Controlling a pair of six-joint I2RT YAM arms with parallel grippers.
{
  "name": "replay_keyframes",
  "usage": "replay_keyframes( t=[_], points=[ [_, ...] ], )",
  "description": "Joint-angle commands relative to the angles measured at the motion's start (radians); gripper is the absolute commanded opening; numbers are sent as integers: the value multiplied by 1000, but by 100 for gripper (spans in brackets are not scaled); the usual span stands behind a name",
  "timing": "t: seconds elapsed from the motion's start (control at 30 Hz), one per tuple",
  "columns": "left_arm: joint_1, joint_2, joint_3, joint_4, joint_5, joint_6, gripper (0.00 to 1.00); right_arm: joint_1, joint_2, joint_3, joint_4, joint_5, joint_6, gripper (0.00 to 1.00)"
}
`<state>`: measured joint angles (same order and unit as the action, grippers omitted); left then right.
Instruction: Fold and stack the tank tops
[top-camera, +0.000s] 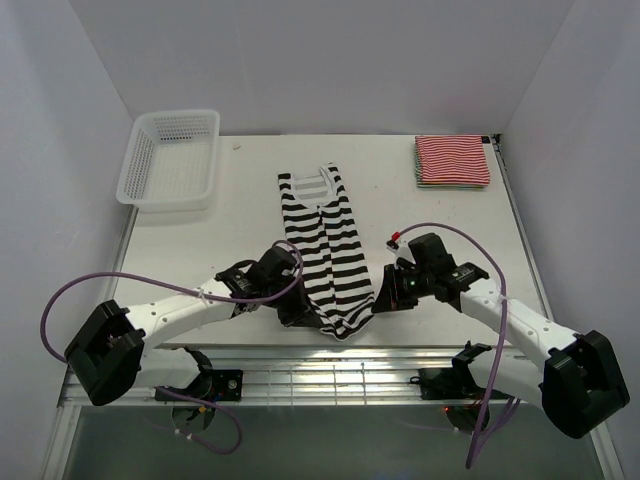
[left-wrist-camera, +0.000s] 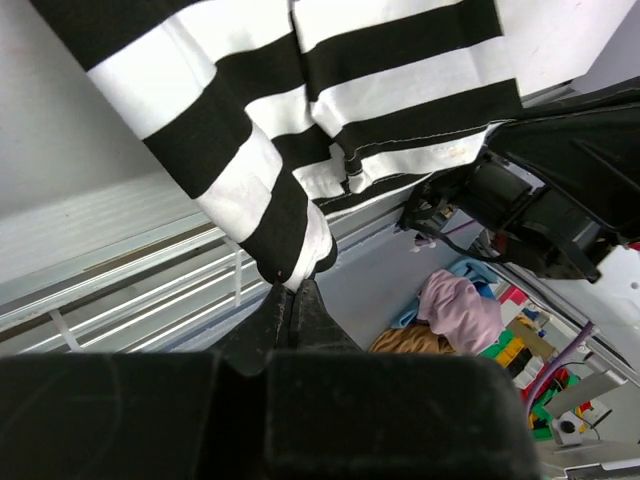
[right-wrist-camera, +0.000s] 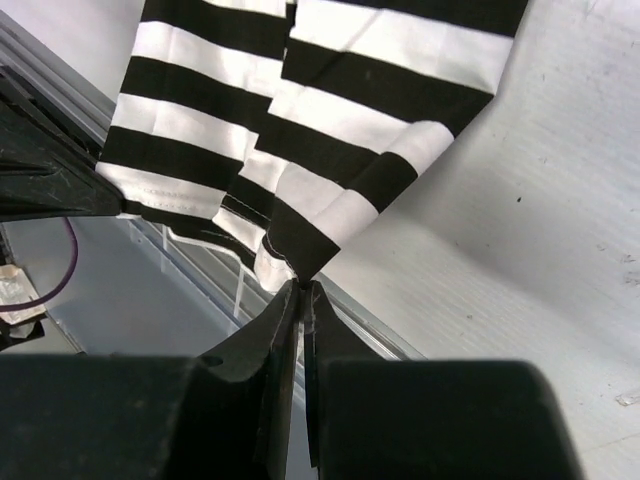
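We see the black-and-white tank top (top-camera: 325, 250) lying lengthwise at the centre of the table (top-camera: 250, 170), straps toward the far edge, hem at the near edge; the left gripper (left-wrist-camera: 292, 292) is clamped on the left hem corner; the right gripper (right-wrist-camera: 303, 287) is clamped on the right hem corner; the red-and-white tank top (top-camera: 452, 158) lies folded at the far right corner; the white mesh basket (top-camera: 135, 170) stands at the far left corner, well apart from both grippers.

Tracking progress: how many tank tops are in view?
2: black-and-white top mid-table, pinched by left gripper and right gripper; red-and-white top folded far right. Another may hide beneath it.
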<state>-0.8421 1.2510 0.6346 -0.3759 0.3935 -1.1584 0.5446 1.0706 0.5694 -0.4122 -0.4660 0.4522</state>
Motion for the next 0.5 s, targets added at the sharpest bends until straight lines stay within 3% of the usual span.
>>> replay_keyframes(
  t=[0.0, 0.2, 0.47],
  points=[
    [44, -27, 72, -63, -35, 55, 0, 2, 17, 81, -16, 26, -26, 8],
    [171, -19, 119, -44, -19, 104, 0, 0, 93, 224, -4, 151, -29, 8],
    [279, 71, 236, -17, 7, 180, 0, -14, 261, 414, 73, 207, -52, 8]
  ],
)
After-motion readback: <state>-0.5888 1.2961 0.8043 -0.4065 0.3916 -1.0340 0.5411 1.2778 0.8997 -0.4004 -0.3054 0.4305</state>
